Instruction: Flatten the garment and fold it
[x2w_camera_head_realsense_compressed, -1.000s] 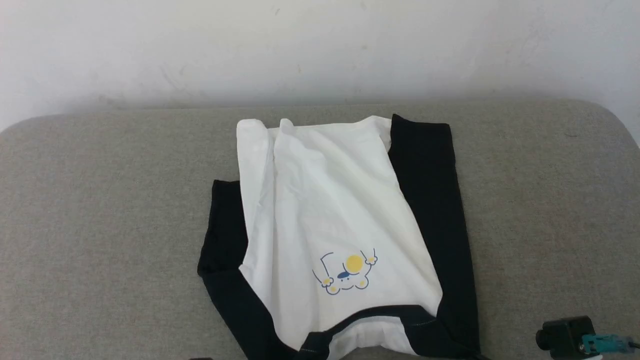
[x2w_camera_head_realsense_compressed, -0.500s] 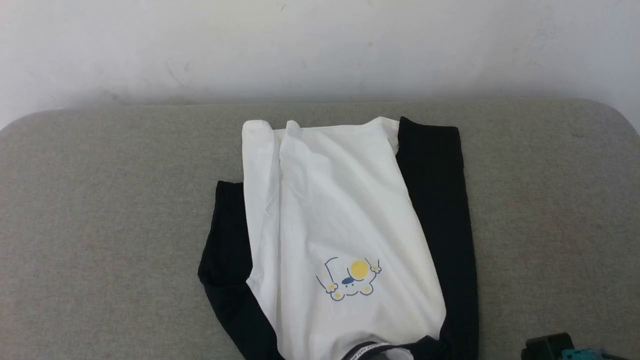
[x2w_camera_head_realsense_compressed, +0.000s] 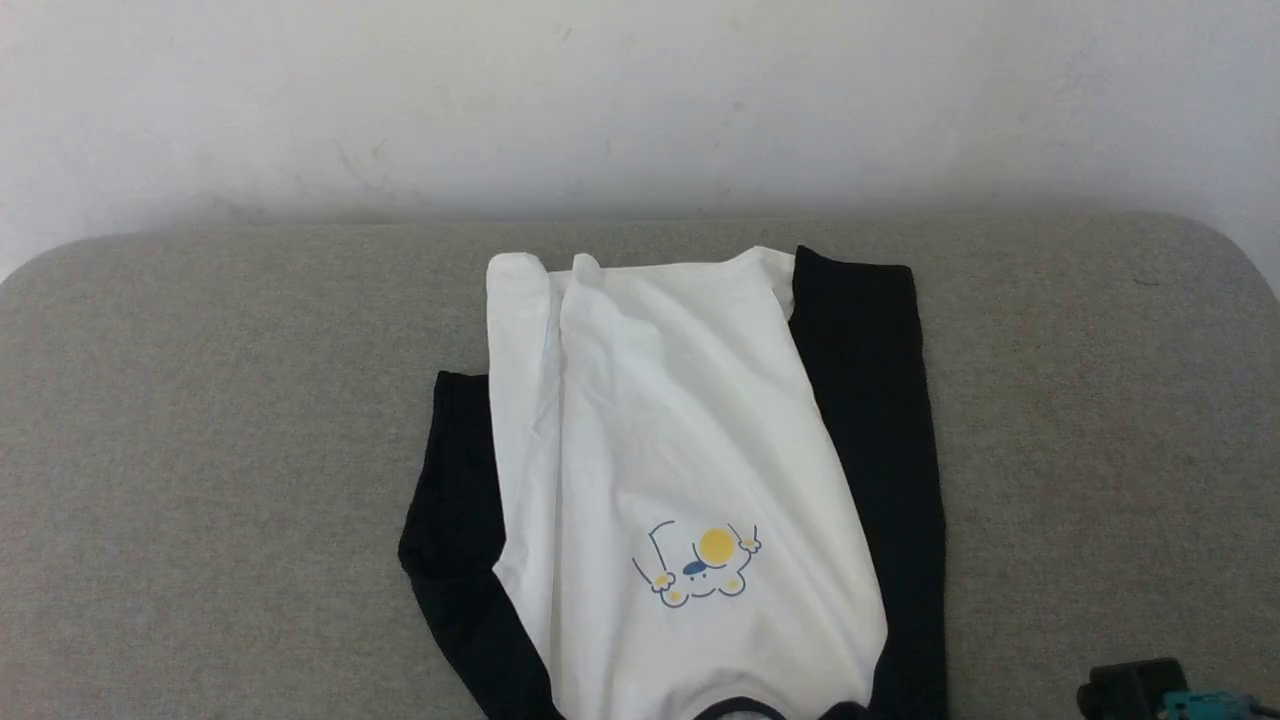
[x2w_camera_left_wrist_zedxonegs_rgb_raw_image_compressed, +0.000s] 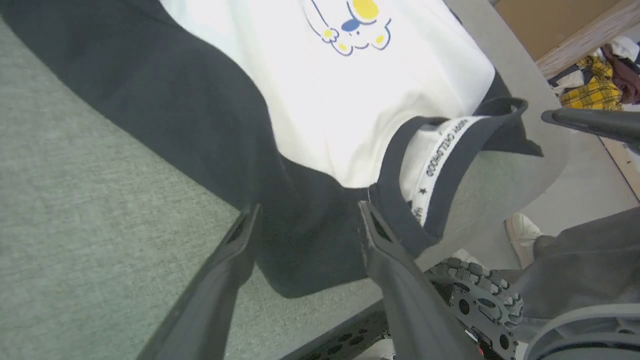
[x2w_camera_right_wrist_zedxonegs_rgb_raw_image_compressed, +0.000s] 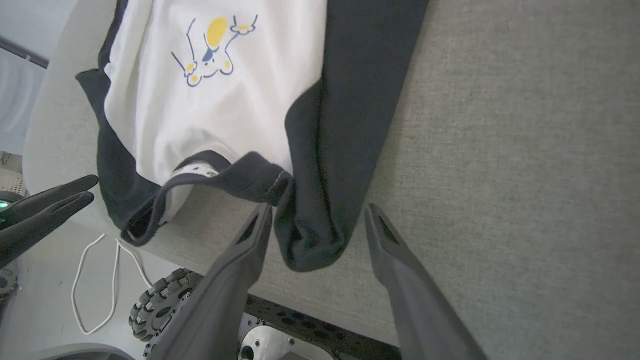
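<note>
At near edge, left gripper (x2w_camera_left_wrist_zedxonegs_rgb_raw_image_compressed: 307, 210) fingers apart over black sleeve (x2w_camera_left_wrist_zedxonegs_rgb_raw_image_compressed: 175, 125), right gripper (x2w_camera_right_wrist_zedxonegs_rgb_raw_image_compressed: 317, 210) spread too, clamping nothing, neckband (x2w_camera_left_wrist_zedxonegs_rgb_raw_image_compressed: 392, 160) overhanging grey cushion (x2w_camera_head_realsense_compressed: 200, 450), T-shirt (x2w_camera_head_realsense_compressed: 680, 430) lying lengthwise mid-cushion, hem toward white wall (x2w_camera_head_realsense_compressed: 640, 100).

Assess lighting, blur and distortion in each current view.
Head view: soft, even light, no hard shadows; the white-bodied, black-sleeved T-shirt looks slightly washed out. Left wrist view: wide-angle stretching toward the corners; the dark-fingered left gripper looks soft. Right wrist view: grey fabric cushion weave crisp; the right gripper slightly blurred.
</note>
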